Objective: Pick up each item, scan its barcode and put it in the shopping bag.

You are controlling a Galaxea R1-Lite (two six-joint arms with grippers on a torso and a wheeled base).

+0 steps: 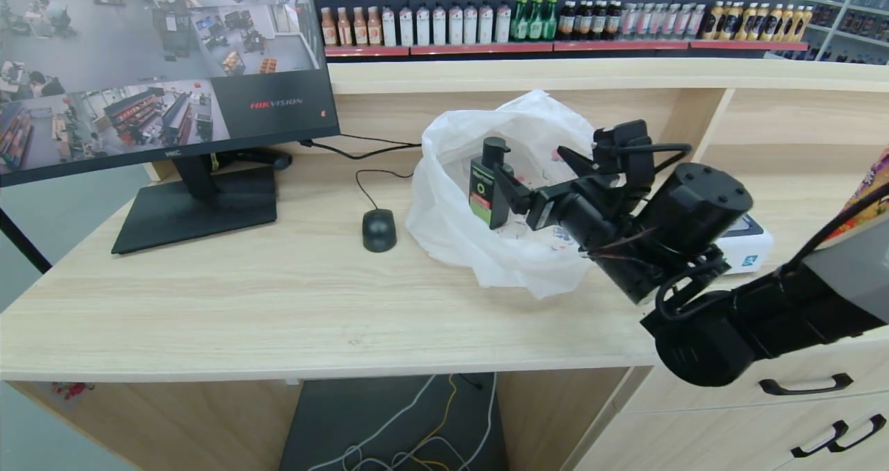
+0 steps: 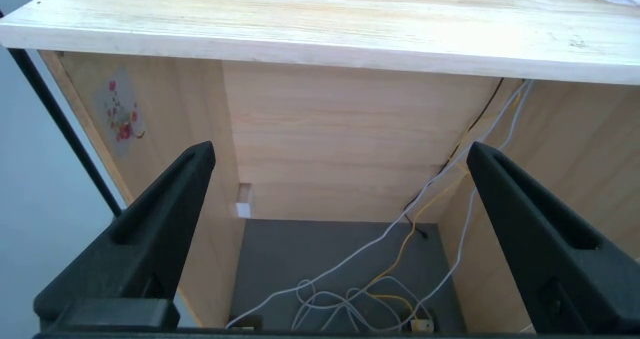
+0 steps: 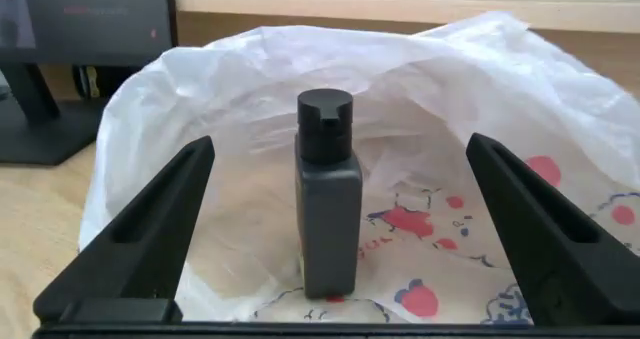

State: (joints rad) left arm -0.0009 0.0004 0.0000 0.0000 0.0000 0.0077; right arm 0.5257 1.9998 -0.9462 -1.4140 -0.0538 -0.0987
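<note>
Right gripper (image 1: pixel 531 169): fingers spread wide, grasping nothing. Midway between them the dark bottle (image 3: pixel 328 219) stands upright on the floor of the shopping bag (image 3: pixel 520 89), whose white film rises around and beyond the fingertips. To finish the step well, retreat straight back along the fingers' line with the fingers spread, since a sideways drift could topple the bottle or snag the film.
</note>
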